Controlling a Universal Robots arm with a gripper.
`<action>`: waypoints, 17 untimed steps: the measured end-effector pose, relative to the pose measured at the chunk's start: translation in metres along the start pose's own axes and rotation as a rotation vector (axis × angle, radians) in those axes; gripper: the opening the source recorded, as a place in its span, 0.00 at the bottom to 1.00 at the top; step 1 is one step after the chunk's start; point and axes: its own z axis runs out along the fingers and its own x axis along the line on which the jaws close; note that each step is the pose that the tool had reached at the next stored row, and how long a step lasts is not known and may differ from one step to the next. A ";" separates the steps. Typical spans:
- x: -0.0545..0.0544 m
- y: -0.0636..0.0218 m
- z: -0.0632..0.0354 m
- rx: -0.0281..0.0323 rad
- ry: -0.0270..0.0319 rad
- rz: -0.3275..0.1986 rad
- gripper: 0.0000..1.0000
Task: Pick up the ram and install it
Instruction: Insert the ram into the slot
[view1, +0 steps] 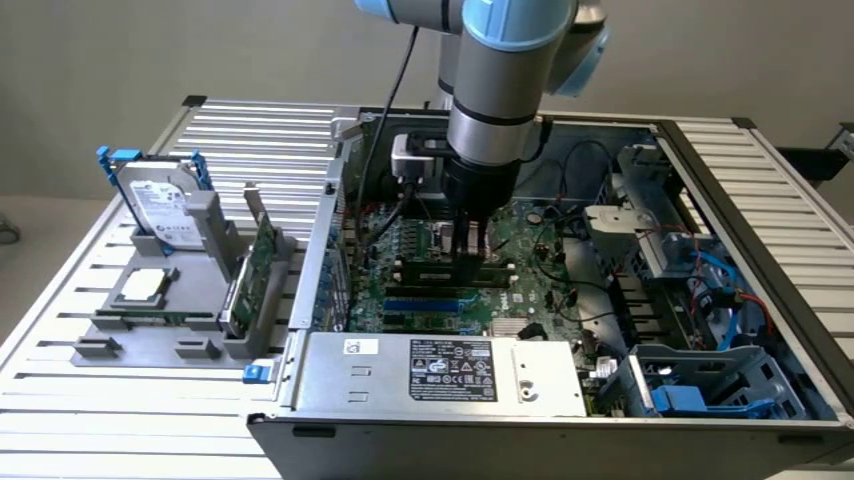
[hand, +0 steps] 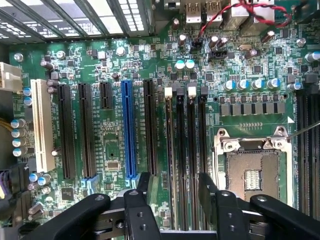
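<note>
Here the tool (hand: 172, 192) is hanging with its fingers spread and gripping nothing, directly over the ram (hand: 181, 165), which is sitting in a motherboard (hand: 112, 135) slot, its long axis running between the fingers.

The motherboard (hand: 125, 135) is deep green, dotted with silver-topped capacitors. Its long slots (hand: 66, 132) are black, one slot (hand: 129, 130) bright blue, another (hand: 42, 125) cream white. The claw (hand: 172, 192) is matte black. Red-and-black twisted wires (hand: 250, 11) cross the board. The table (view1: 267, 135) shows pale silver slats. The arm (view1: 501, 80) is grey with light-blue caps.
</note>
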 end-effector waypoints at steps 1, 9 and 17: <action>0.000 0.0002 -0.0026 -0.0001 -0.0001 0.000 0.51; 0.001 0.0023 -0.0198 -0.0018 -0.0005 0.000 0.36; 0.001 0.0031 -0.0235 -0.0030 -0.0005 0.000 0.11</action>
